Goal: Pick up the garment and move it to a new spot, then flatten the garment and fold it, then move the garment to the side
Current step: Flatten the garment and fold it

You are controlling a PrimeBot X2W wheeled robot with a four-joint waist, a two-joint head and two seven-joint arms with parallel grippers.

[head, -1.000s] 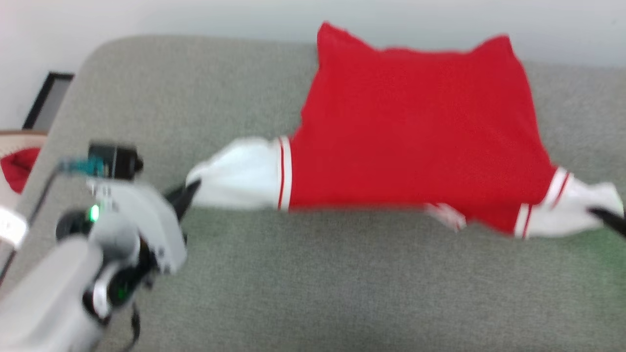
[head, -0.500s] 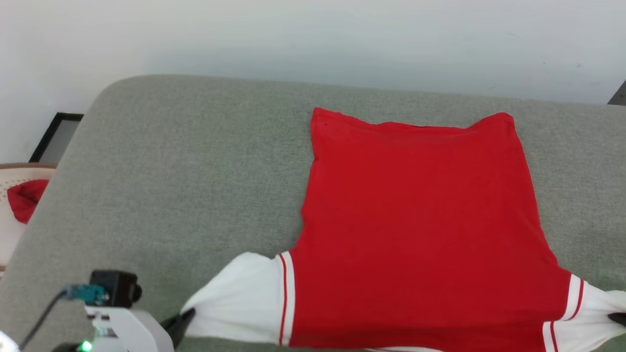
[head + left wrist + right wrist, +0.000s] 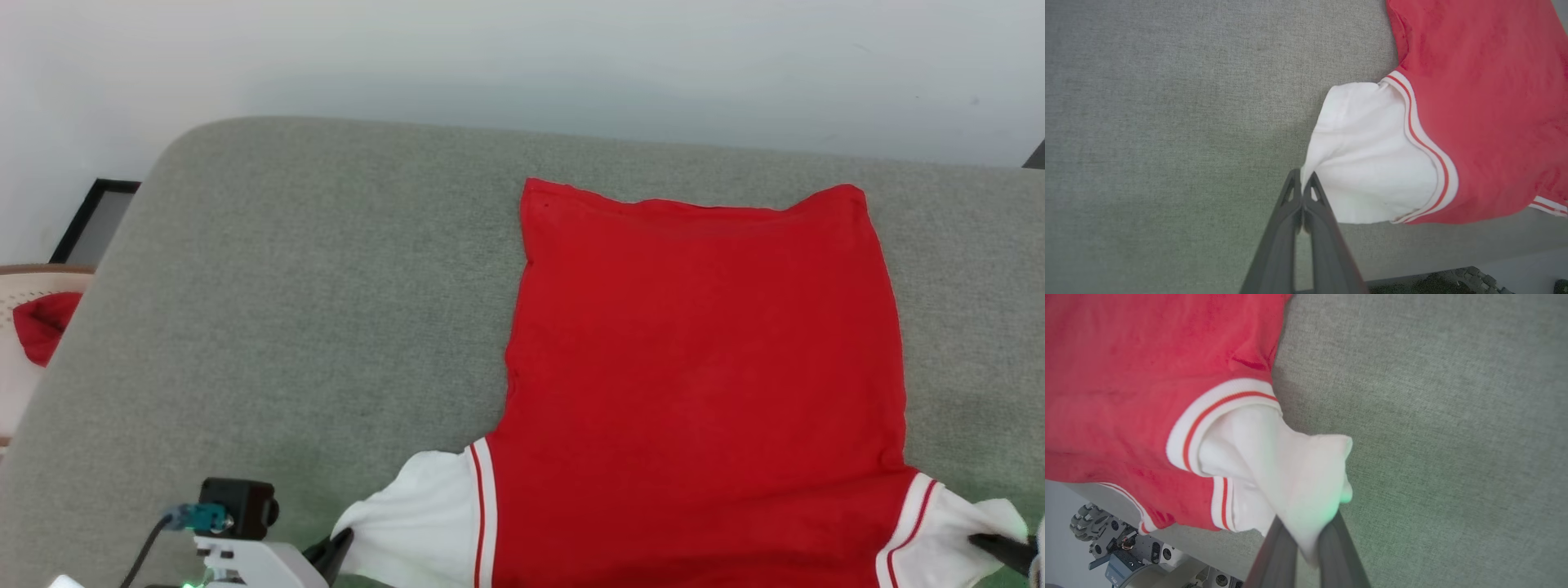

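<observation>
The garment [image 3: 702, 367], bright red with white sleeves and striped trim, lies spread on a grey upholstered surface [image 3: 286, 286], hem toward the wall. Its near part comes close to the surface's front edge. My left gripper [image 3: 341, 543] sits at the bottom left, shut on the tip of the left white sleeve [image 3: 1363, 163]. In the left wrist view that gripper [image 3: 1302, 177] pinches the sleeve's corner. My right gripper [image 3: 980, 541] is shut on the right white sleeve [image 3: 1290, 469], and in the right wrist view the cloth is bunched between that gripper's [image 3: 1306, 535] fingers.
A pale wall rises behind the surface. Off its left edge are a black-framed panel [image 3: 94, 220] and a pale basket holding a small red cloth [image 3: 41, 327]. The robot's wheeled base [image 3: 1106, 539] shows below the front edge. Bare grey surface stretches left of the garment.
The head camera has tilted, so the whole picture has shifted. Both grippers keep hold of the sleeves, and the left one now sits closer to the garment's body, with its sleeve less stretched.
</observation>
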